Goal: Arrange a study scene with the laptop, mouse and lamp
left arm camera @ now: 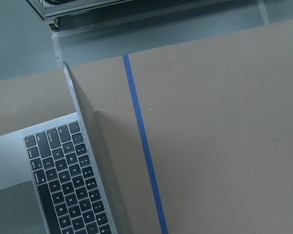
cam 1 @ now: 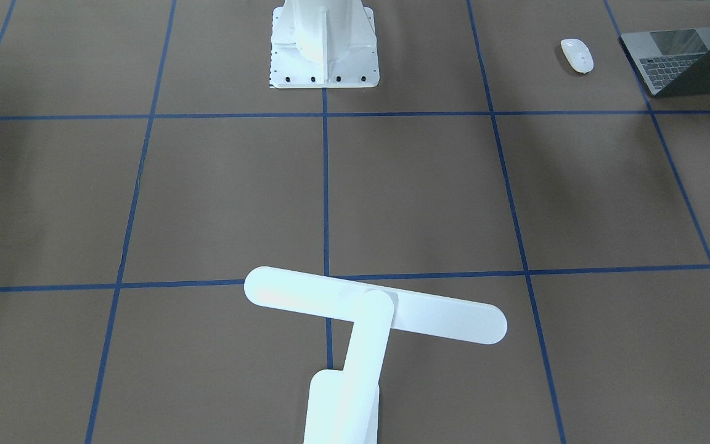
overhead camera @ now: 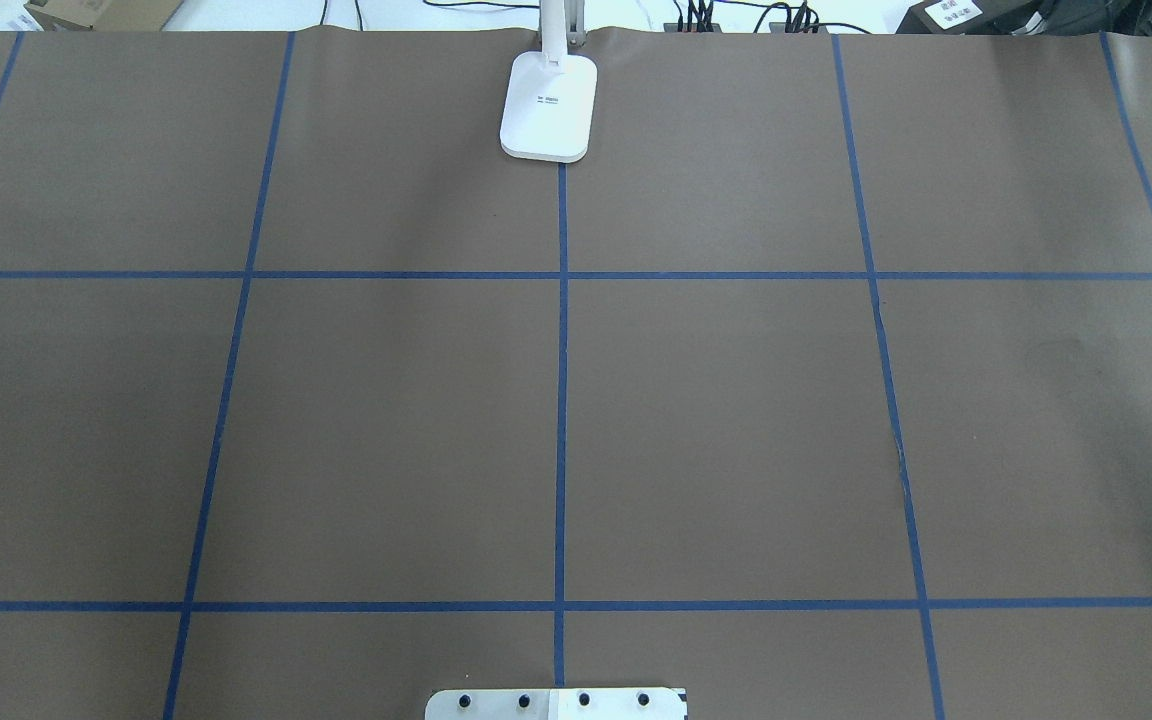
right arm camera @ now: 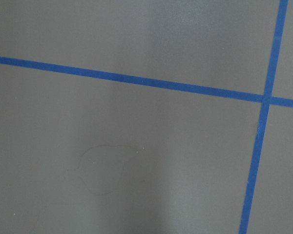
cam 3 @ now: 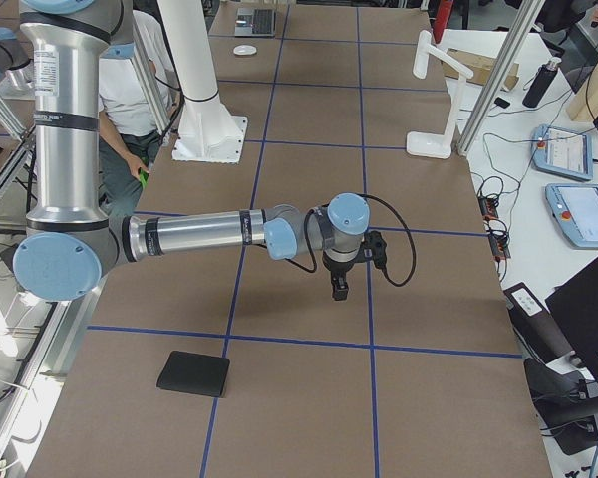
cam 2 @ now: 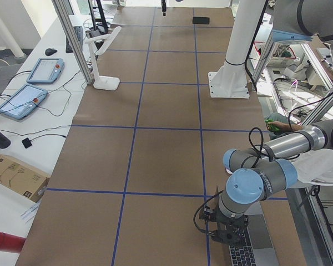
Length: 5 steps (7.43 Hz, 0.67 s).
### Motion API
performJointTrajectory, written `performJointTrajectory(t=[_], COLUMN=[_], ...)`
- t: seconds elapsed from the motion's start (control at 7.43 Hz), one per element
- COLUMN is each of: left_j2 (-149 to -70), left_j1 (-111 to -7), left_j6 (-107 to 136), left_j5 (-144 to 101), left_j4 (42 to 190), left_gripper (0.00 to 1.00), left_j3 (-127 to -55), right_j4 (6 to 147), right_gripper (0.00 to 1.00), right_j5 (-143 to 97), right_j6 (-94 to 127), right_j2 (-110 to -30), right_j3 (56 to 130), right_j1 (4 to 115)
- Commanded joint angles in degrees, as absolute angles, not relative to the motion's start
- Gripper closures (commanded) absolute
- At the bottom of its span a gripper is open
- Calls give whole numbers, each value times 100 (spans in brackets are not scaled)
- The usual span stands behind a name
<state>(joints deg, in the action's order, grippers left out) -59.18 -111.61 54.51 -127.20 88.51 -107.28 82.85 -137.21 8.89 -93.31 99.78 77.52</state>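
The laptop (cam 1: 669,61) lies open at the table corner on my left side, with the white mouse (cam 1: 577,54) beside it. The left wrist view shows its keyboard (left arm camera: 63,180) and the lid edge-on. My left gripper (cam 2: 225,237) hangs just above the laptop's (cam 2: 250,252) edge; I cannot tell if it is open or shut. The lamp stands at the far middle edge, with its base (overhead camera: 549,105) on the table and its bar head (cam 1: 373,305) over it. My right gripper (cam 3: 337,289) hovers over bare table, far from all three; its state cannot be told.
A black square mat (cam 3: 193,373) lies on the table's right end. The white robot pedestal (cam 1: 324,43) stands at the near middle edge. A person (cam 3: 130,80) sits behind the robot. Tablets and cables (cam 2: 28,88) lie on the side bench beyond the lamp.
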Motion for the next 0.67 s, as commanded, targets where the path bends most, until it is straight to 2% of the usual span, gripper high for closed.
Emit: performJointTrajectory(t=[0.0, 0.54], left_j2=[-5845, -5757], left_j1=[-11162, -11197], left_j6=[6037, 6432], left_j5=[-12727, -13402], left_j4=[8859, 8859], left_gripper=[0, 1], left_j3=[-10679, -10485], right_j4=[8288, 8288], right_gripper=[1, 1], right_j5=[-13729, -13728], right_j6=[896, 896], right_j2=[-9334, -9378], right_j3=[10124, 10142], right_j1=[7752, 7743])
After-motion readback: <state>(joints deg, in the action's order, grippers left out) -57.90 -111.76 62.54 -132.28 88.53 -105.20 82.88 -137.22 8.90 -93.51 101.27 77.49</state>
